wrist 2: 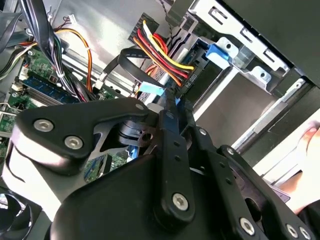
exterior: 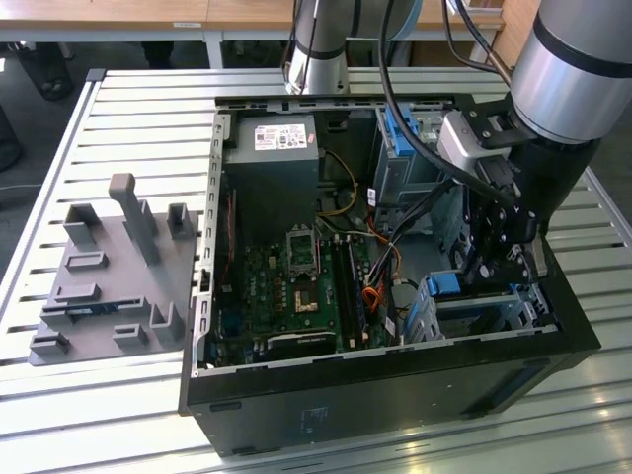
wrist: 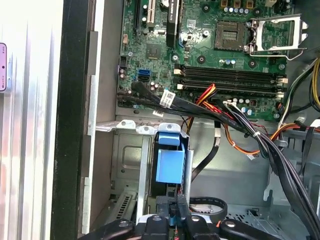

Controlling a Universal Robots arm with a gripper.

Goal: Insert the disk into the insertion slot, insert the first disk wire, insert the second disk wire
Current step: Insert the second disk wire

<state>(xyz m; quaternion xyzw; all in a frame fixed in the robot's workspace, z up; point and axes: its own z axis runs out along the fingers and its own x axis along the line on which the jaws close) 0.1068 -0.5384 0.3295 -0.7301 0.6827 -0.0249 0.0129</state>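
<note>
Disk stands edge-on in insertion slot, blue carrier end toward gripper, long axis running down into cage. Jaws slightly open on blue connector directly at disk's near end.

A bench of pale slatted aluminium rails spans the exterior view, with light glare along its lower slats. At centre and right of the frame an open black computer case lies on its side directly on the slats, its interior facing up. At left of the frame a flat grey fixture plate with raised blocks and one tall post also rests on the bench, just beside the case.
</note>
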